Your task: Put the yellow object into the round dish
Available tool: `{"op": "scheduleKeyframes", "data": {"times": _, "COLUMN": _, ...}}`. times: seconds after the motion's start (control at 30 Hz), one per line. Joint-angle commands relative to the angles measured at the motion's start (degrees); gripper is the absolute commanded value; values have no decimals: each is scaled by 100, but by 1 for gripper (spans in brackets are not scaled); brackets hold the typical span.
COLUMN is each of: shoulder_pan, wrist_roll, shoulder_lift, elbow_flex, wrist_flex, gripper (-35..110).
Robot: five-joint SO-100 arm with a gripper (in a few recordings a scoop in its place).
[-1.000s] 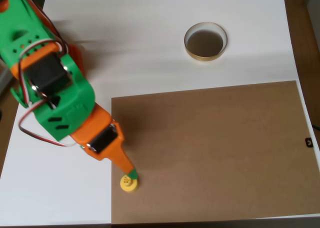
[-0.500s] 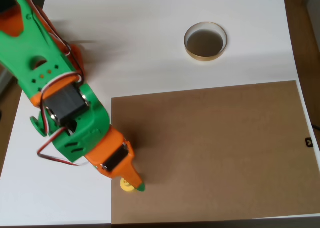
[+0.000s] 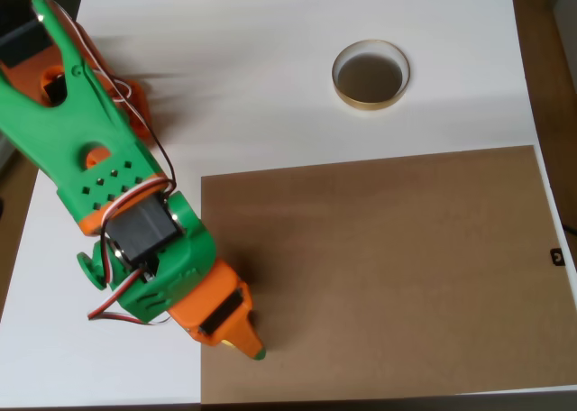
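Covering the yellow object at lower left of the overhead frame, the claw leaves only a sliver visible on the brown board's edge. Its orientation cannot be told; the claw is about half open. The round dish sits upper right on the white worktop.

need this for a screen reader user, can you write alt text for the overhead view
A green and orange robot arm reaches down from the upper left, its gripper over the left edge of a brown board, covering all but a sliver of the yellow object. The round dish sits apart on the white table, empty.
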Motion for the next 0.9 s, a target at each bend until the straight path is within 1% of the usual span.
{"op": "scheduleKeyframes", "data": {"times": 0.0, "shoulder_pan": 132, "wrist_roll": -79, "shoulder_lift": 44, "elbow_flex": -404, "wrist_flex": 141, "gripper": 26}}
{"op": "scheduleKeyframes", "data": {"times": 0.37, "shoulder_pan": 237, "wrist_roll": -123, "shoulder_lift": -404, "elbow_flex": -387, "wrist_flex": -26, "gripper": 24}}
{"op": "scheduleKeyframes", "data": {"times": 0.57, "shoulder_pan": 237, "wrist_roll": -105, "shoulder_lift": -448, "elbow_flex": -448, "wrist_flex": -26, "gripper": 20}}
{"op": "scheduleKeyframes", "data": {"times": 0.87, "shoulder_pan": 149, "wrist_roll": -70, "shoulder_lift": -606, "elbow_flex": -738, "wrist_flex": 79, "gripper": 19}}
